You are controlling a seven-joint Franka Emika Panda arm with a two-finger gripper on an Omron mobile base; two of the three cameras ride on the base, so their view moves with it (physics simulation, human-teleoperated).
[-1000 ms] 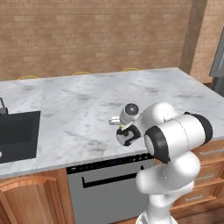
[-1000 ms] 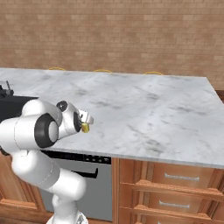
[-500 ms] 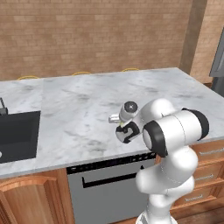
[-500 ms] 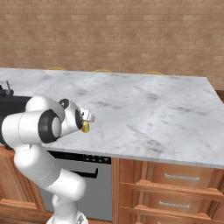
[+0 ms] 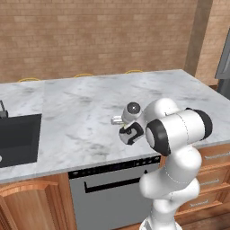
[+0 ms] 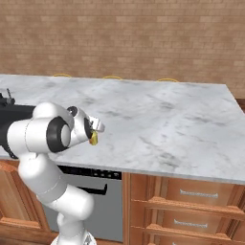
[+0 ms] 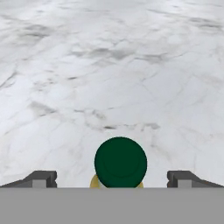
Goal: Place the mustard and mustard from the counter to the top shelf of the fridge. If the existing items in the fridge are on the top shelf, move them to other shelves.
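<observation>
A mustard bottle (image 7: 120, 162) with a dark green cap stands on the marble counter (image 7: 109, 65), seen from above in the hand view. My gripper (image 7: 111, 178) is open, and its two dark fingertips (image 7: 41, 178) stand wide on either side of the cap without touching it. From the right base view, the hand (image 6: 95, 133) hangs low over the counter (image 6: 158, 115) with a bit of the yellow mustard (image 6: 94, 139) showing under it. The left base view shows the gripper (image 5: 122, 126) near the counter's front edge. The fridge (image 5: 223, 67) shows as a grey edge at the far right.
A dark sink (image 5: 18, 139) is sunk into the counter at the left. Below the counter's front edge sit a grey appliance front (image 5: 112, 179) and wooden drawers (image 6: 191, 201). A brick wall (image 5: 99, 36) closes the back.
The arm's elbow has shifted slightly. The hand stays over the mustard bottle with its jaws wide open.
</observation>
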